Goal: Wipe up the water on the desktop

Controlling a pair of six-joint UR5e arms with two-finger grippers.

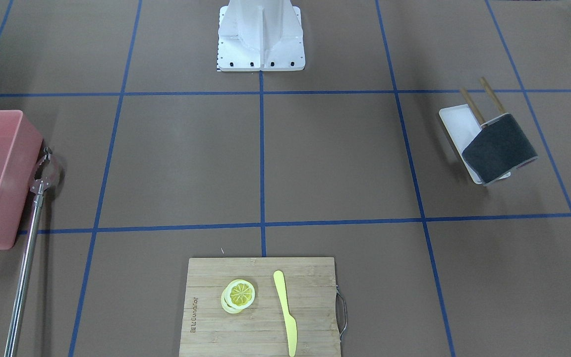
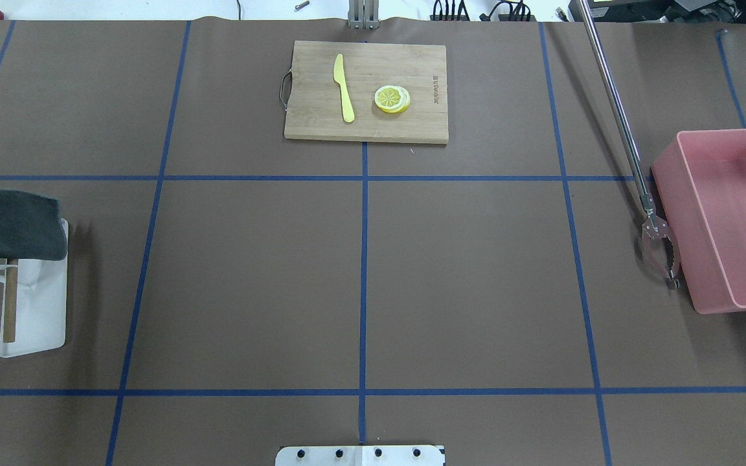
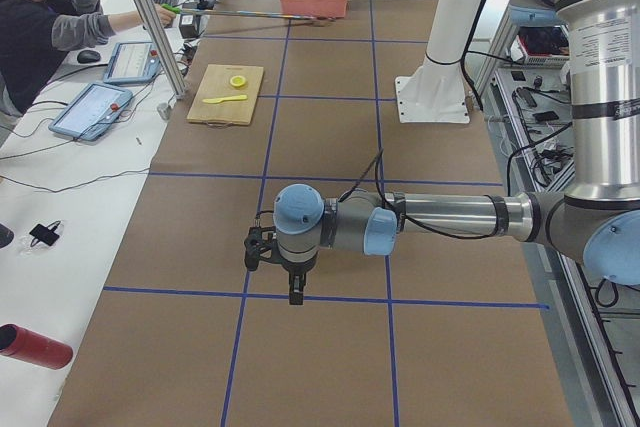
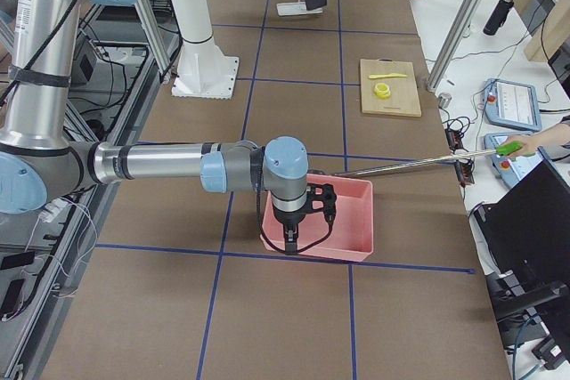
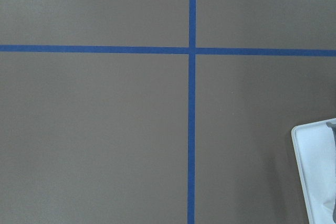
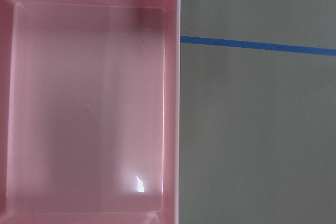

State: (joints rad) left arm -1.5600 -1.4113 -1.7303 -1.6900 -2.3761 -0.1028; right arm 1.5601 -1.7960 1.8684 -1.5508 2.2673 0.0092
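Two grippers, both seen only from the table-end cameras.

Far left of the bamboo cutting board (image 2: 421,123) and nearer the robot: a white tray (image 2: 39,317), with a dark grey cloth (image 2: 10,223) draped over a small rack on two wooden legs (image 2: 9,301). Near that tray, left gripper (image 3: 285,277) hanging fingers-down above the desktop (image 2: 250,278), clear of the surface; wide open. From its wrist camera, only brown surface, a blue tape crossing and one corner of the tray.

On the cutting board itself: yellow knife (image 2: 344,90) toward the left, lemon slices (image 2: 392,99) stacked to its right, not touching it.

Desktop spread under and all around the board, matte brown, gridded with thin blue tape.

Right of the board, a metal grabber pole (image 2: 619,123) slanting toward the robot, its tong end (image 2: 661,252) just beside the left wall of a pink bin (image 2: 690,213). Well right of the board, right gripper (image 4: 296,245) hanging above that bin, pink floor and rim filling its wrist view; fingers likewise wide open.
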